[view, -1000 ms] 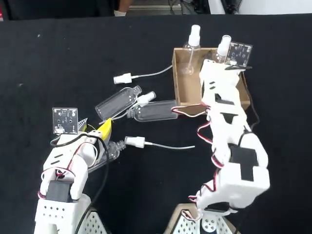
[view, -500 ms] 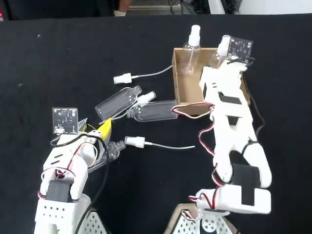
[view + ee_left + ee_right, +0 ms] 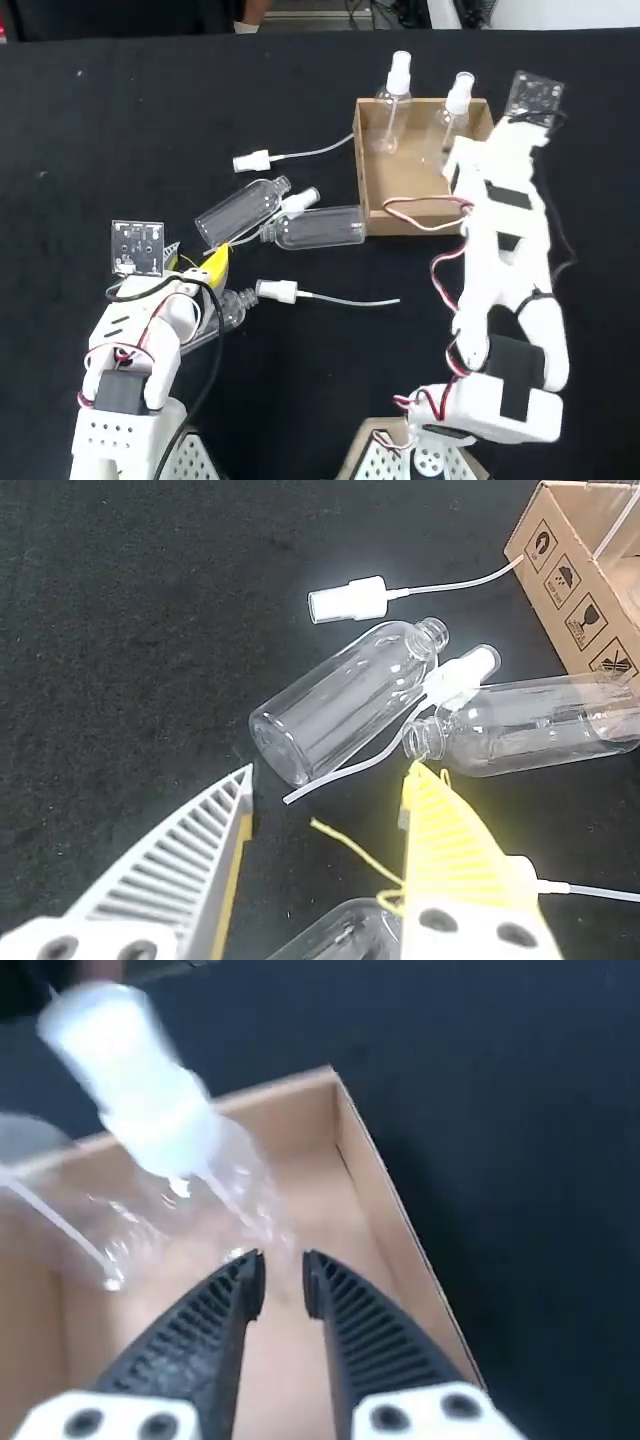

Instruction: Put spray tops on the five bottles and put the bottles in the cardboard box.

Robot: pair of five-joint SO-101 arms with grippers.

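Right claw [image 3: 282, 1265] hangs over the cardboard box [image 3: 390, 1210], jaws a crack apart, pinching nothing. Two capped bottles [image 3: 392, 110] stand upright inside. Left claw [image 3: 330, 770] is low over the table [image 3: 100, 120], spread wide, with an open-necked bottle [image 3: 340, 930] lying between the jaws near their base (not clamped, as far as I can tell). Two more bare bottles [image 3: 340, 700] lie just beyond, with three loose spray tops [image 3: 350, 600] among and beside them. I judge the bottles to be empty clear plastic: light, slick, apt to roll and to dent if squeezed. Best hold is across the body near the shoulder. For the tops, take the white head, never the limp dip tube.
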